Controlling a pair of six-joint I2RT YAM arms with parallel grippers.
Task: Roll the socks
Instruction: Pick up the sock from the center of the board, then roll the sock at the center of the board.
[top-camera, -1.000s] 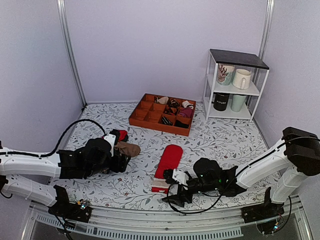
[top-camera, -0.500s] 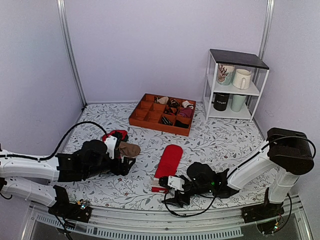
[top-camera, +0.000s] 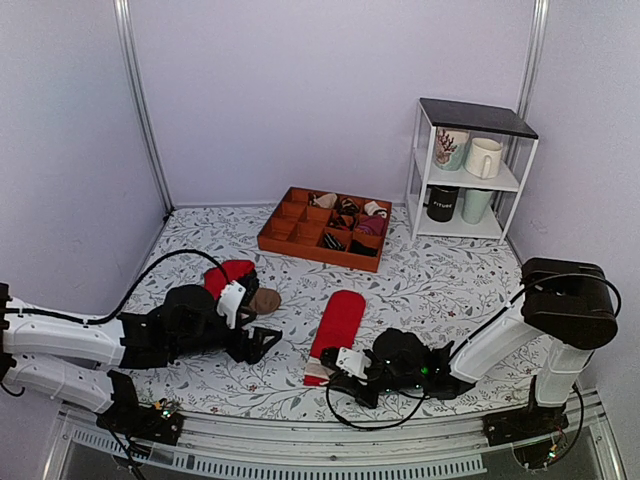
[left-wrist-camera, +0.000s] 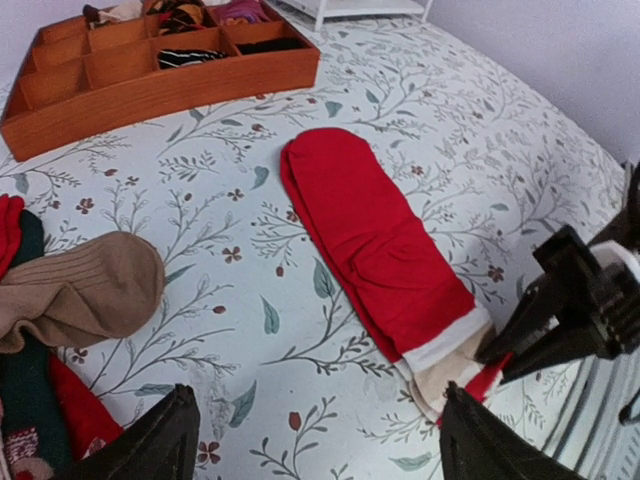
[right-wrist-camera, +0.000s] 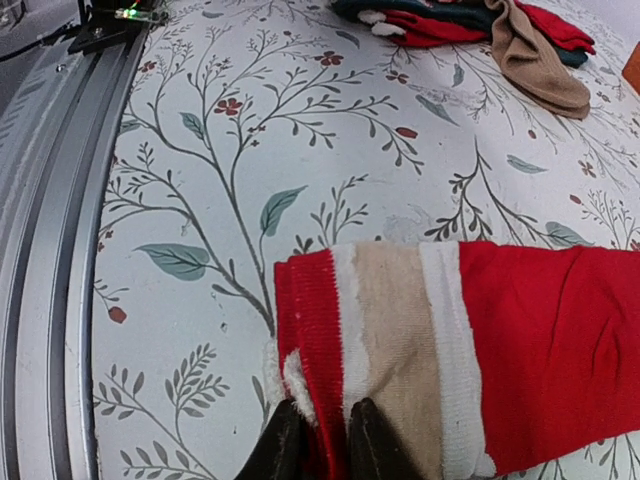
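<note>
On floral tablecloth (top-camera: 450, 270): orange divided tray (top-camera: 290, 238) sits far centre | red socks (top-camera: 338, 318) lie flat near front edge, toe toward tray | mixed sock heap (top-camera: 262, 299) sits left | left gripper (left-wrist-camera: 325, 435) hovers spread wide beside heap | right gripper (right-wrist-camera: 322, 445) pinches red socks' cuff edge

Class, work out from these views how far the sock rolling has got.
Done: the red sock pair lies flat, clear of the sock heap. In hand: the right hand pinches its cuff. Left: all the rolling; no turn shows, and the left hand is open.
</note>
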